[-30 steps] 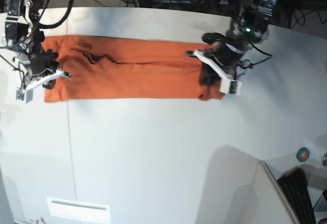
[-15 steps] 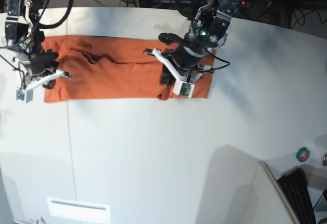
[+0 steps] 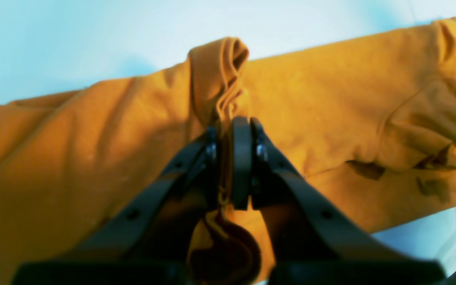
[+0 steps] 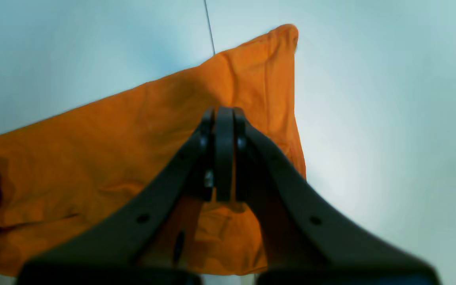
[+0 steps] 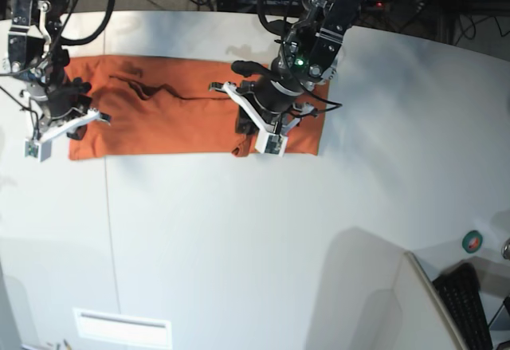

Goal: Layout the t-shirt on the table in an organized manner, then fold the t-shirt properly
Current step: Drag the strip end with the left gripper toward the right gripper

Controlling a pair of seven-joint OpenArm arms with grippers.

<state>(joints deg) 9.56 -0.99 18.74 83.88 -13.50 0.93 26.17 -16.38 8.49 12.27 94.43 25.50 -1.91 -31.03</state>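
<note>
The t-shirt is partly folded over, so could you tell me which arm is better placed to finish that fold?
Probably the left: its fingers pinch a lifted fold of the t-shirt above the middle. The right gripper rests at the far end.

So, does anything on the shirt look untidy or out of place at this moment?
Yes. The t-shirt is bunched where the left gripper pinches it, a crumpled ridge standing up, and creases run along its far edge.

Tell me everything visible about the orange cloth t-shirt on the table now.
The plain bright orange cloth t-shirt lies as a long folded band on the off-white smooth table. Wrinkles cross its upper part. The left end effector pinches a bunched fold of it, lifted over the band. The right end effector is shut at the other end.
</note>
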